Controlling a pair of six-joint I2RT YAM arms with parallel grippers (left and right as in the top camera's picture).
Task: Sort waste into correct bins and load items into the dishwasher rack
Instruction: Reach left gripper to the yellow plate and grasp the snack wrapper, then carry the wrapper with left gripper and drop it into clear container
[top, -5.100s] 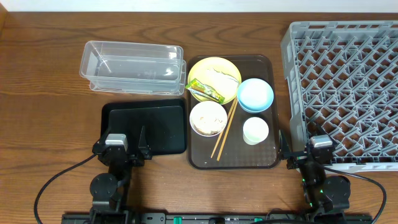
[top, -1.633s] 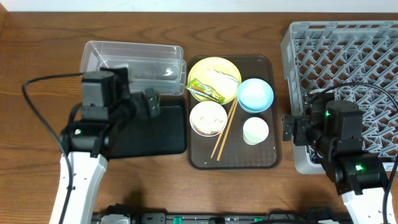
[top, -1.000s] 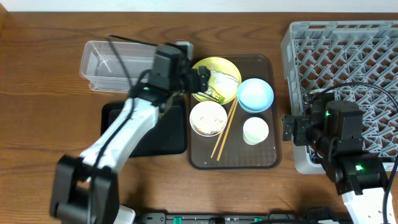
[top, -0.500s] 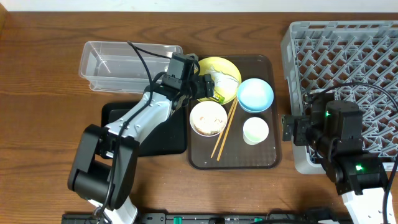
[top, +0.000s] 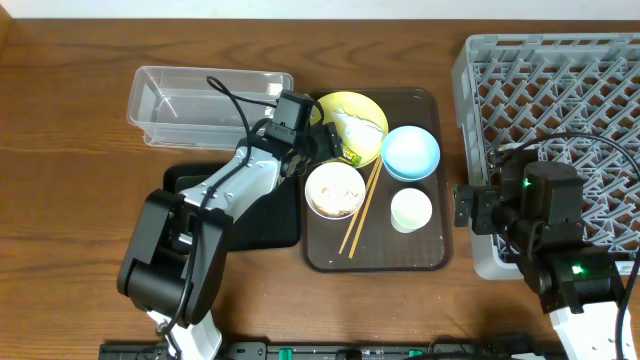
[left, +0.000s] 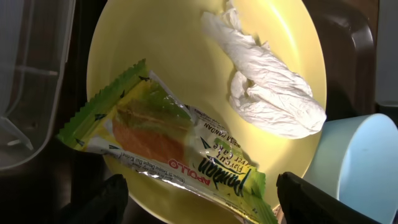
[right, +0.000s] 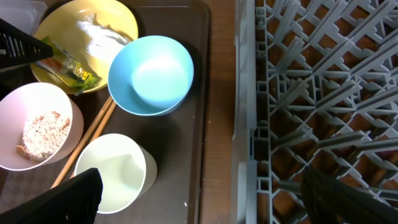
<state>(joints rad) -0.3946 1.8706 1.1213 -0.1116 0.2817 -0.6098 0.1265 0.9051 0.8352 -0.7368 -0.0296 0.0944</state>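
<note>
A green-yellow snack wrapper (left: 168, 146) and a crumpled white tissue (left: 267, 93) lie on the round yellow plate (top: 337, 107). My left gripper (left: 205, 208) is open just above the plate, one finger on each side of the wrapper's near edge. A white bowl (top: 334, 189) holds rice grains (right: 40, 130). Wooden chopsticks (top: 362, 210), a light blue bowl (top: 410, 152) and a small white cup (top: 411, 210) lie beside it. My right gripper (right: 205, 208) is open and empty, hovering between the cup and the grey dishwasher rack (top: 560, 130).
All the dishes sit on a brown serving tray (top: 375, 258). A clear plastic tub (top: 205, 105) stands at the back left, with a shallow black tray (top: 240, 220) in front of it. The left arm stretches across the black tray.
My left arm swung from above the black tray to the yellow plate and settled over the wrapper. My right arm rose from the table edge early on and has stayed still since.
</note>
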